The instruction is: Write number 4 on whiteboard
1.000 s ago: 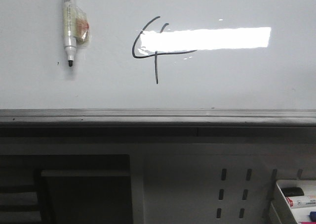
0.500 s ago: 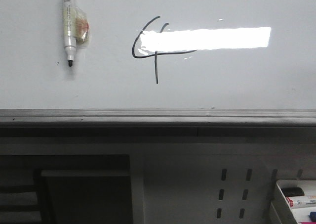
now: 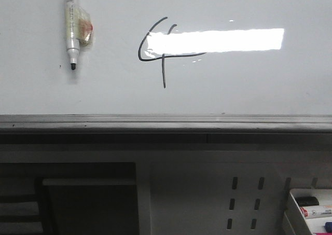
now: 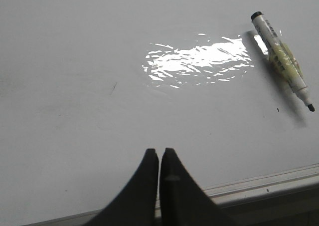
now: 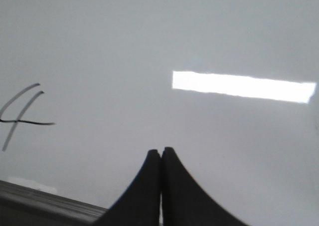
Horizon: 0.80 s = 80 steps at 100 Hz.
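The number 4 (image 3: 162, 51) stood drawn in thin black line on the whiteboard (image 3: 249, 84), well off to one side of the right jaws (image 5: 160, 153), which were clenched tip to tip on nothing. The left jaws (image 4: 159, 153) were likewise pressed together and bare; an uncapped marker (image 4: 282, 60) lay flat against the board, well apart from them, beside a light glare (image 4: 197, 61).

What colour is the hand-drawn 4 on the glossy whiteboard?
Black; the hand-drawn number 4 shows best in the front view.
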Available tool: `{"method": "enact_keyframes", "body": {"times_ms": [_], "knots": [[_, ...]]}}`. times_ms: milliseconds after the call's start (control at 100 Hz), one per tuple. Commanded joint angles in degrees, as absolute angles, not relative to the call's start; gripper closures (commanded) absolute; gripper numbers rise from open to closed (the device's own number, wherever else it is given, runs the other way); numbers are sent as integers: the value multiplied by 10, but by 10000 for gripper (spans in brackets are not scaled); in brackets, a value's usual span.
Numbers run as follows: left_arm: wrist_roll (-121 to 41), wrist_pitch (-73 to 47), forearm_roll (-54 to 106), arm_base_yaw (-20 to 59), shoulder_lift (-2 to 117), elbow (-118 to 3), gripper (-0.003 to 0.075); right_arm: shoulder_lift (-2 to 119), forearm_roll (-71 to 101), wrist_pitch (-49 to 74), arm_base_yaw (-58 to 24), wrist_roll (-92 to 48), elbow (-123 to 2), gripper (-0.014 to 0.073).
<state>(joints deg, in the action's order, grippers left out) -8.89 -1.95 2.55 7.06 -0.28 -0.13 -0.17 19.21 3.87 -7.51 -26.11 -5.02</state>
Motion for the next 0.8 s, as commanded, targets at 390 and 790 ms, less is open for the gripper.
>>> {"method": "enact_keyframes", "body": {"times_ms": [390, 790], "knots": [[-83, 21, 29, 72, -18, 15, 741, -18, 20, 36, -30, -156, 17, 662], [-83, 21, 29, 72, -18, 15, 741, -18, 18, 32, -30, -156, 17, 662]]}}
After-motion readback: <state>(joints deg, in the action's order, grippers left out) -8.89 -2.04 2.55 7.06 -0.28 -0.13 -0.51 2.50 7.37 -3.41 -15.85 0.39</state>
